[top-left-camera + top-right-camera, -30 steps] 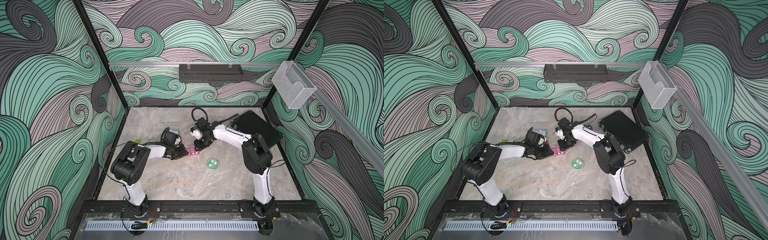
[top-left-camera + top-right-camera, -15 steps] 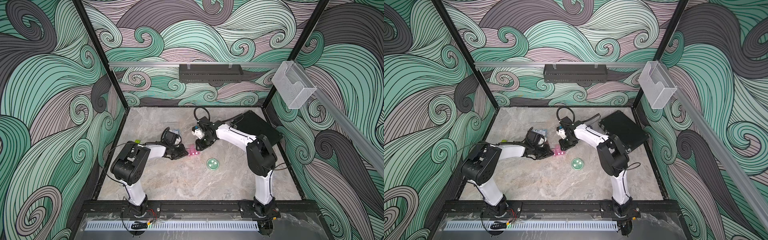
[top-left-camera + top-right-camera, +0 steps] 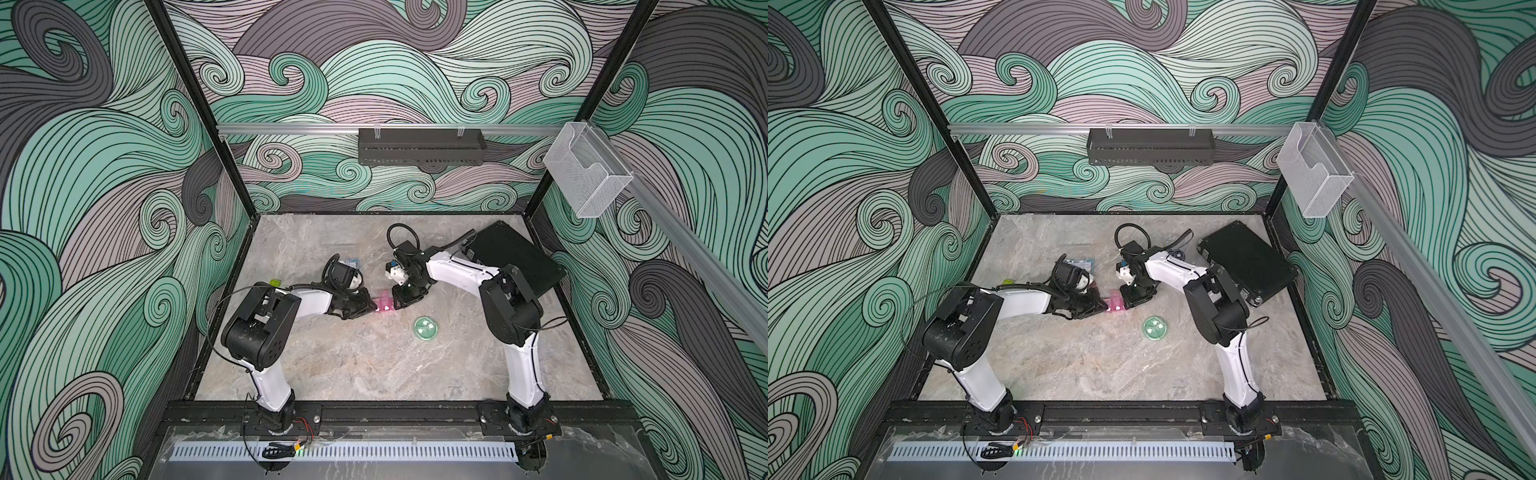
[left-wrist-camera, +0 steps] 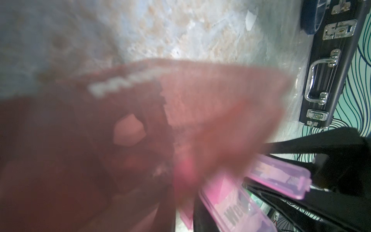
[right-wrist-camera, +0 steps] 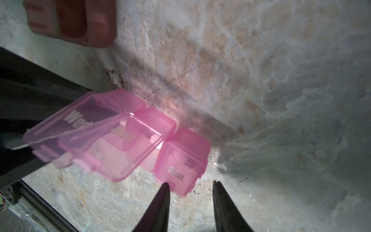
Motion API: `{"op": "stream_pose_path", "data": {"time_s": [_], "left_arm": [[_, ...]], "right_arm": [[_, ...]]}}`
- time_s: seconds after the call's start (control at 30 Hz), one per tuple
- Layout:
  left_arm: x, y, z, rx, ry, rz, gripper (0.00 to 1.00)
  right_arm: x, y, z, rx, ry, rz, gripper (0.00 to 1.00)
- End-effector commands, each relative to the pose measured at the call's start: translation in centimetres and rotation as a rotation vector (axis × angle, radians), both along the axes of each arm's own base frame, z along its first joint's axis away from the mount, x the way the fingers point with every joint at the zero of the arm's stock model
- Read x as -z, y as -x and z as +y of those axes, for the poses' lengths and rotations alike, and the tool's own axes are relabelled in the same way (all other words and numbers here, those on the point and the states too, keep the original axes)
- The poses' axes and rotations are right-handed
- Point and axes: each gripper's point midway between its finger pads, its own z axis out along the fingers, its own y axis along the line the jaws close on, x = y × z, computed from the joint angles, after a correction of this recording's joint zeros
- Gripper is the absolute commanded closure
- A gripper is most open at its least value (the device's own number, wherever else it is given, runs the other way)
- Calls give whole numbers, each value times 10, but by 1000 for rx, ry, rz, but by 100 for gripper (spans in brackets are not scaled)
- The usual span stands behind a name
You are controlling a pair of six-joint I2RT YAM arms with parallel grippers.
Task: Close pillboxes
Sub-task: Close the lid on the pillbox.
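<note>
1. Since a second ago my right arm has shifted only slightly beside the pink pillbox point(image 3: 384, 302), and its fingers are as far apart as before. My left arm and the pillbox have stayed put.
2. My right gripper point(image 5: 190, 183) stands partly open and holds nothing. There is a clear gap between its fingers point(image 5: 162, 200), and the corner of the cell marked "Sun" lies just at their tips.
3. My left gripper point(image 3: 371, 306) is clamped on the pillbox's other end, by the cell marked "Wed".
4. The "Sun" lid is down and the middle lid stands ajar. The "Wed" lid is raised.
5. In both top views the pink pillbox lies mid-table point(image 3: 353, 365), between my two grippers.
6. The brown pillbox point(image 5: 70, 20) lies near it and blurs most of the left wrist view.
7. The round green pillbox point(image 3: 425, 328) sits apart, nearer the front than my right gripper.
8. The pale blue pillbox point(image 3: 351, 264) lies just behind my left wrist.
9. The dark blue pillbox point(image 4: 310, 18) lies beside the black case point(image 3: 511, 257).
</note>
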Motion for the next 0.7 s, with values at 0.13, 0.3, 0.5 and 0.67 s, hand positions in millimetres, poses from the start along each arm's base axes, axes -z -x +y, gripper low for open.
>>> {"op": "stream_pose_path", "data": {"time_s": [0.13, 0.3, 0.5, 0.67], "left_arm": [[4, 3, -3, 20, -15, 35, 84], [7, 2, -5, 25, -11, 49, 85], [11, 2, -7, 38, -9, 66, 86], [13, 2, -8, 47, -10, 75, 87]], "right_arm": [[10, -3, 3, 13, 11, 21, 66], [15, -3, 3, 13, 19, 26, 67], [18, -5, 4, 16, 21, 32, 69], [20, -6, 5, 16, 23, 35, 72]]}}
